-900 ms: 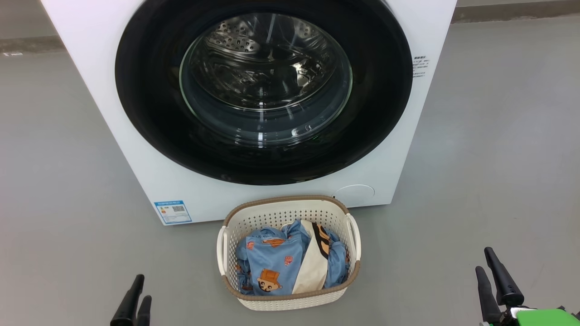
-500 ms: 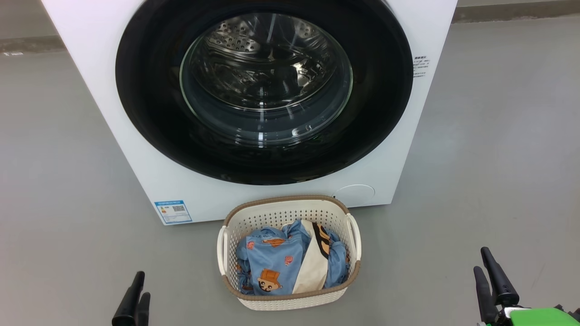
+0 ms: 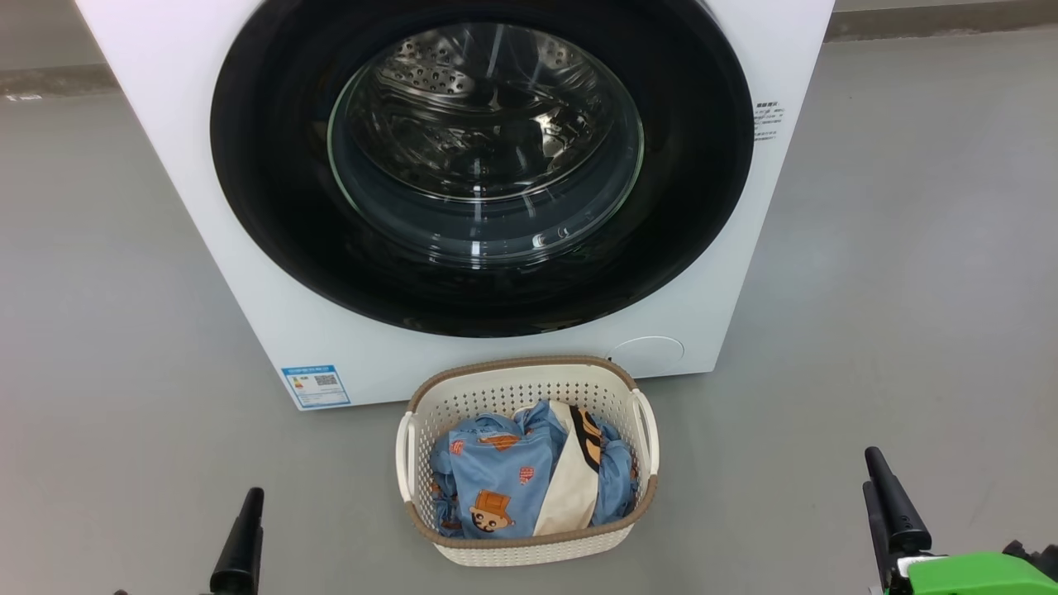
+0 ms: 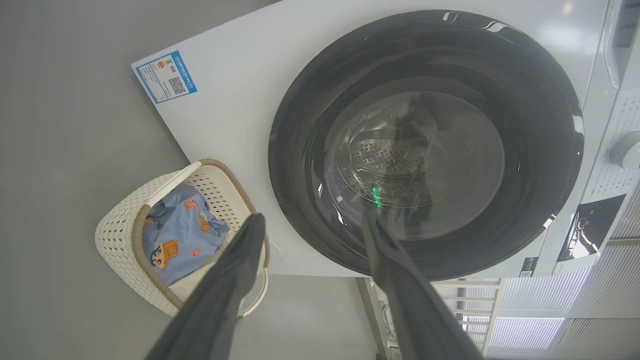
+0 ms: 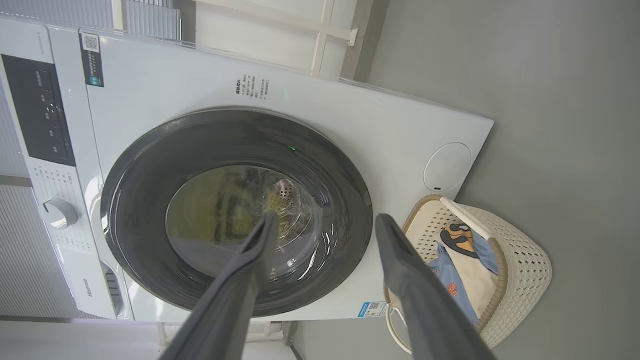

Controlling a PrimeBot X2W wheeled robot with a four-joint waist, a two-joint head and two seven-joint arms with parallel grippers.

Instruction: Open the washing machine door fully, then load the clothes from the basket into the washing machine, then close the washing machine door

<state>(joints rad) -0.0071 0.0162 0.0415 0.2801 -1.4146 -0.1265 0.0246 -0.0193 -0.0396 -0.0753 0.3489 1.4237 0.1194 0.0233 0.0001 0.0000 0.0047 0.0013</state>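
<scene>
Head view: the washing machine point(image 3: 165, 124) stood square ahead on the grey floor point(image 3: 909, 289). Its door point(image 3: 483, 165) was shut, the black ring lying flush on the white front. The steel drum showed through the glass; nothing could be made out inside it.

The basket point(image 3: 521, 362) sat on the floor just in front of the machine, below the door and a little toward the round cap point(image 3: 647, 350). A blue label point(image 3: 315, 386) was stuck at the front's lower left corner. The clothes point(image 3: 504, 475) all lay in the basket: blue printed fabric on the left and at the far right, with a cream piece bearing a black stripe between them. Nothing hung over the rim.

Left wrist view: the left gripper point(image 4: 312, 222) was spread wide and held nothing. Its two dark fingers point(image 4: 225, 290) framed the door's lower edge and the basket's handle, touching neither.

Right wrist view: the right gripper point(image 5: 326, 219) was likewise spread wide and empty, with one fingertip seen against the glass and the other against the white front beside the basket. The knob point(image 5: 59, 213) and the dark control panel point(image 5: 42, 115) showed at the machine's top.

In the head view both grippers were low at the bottom edge, one on each side of the basket and well apart from it.
</scene>
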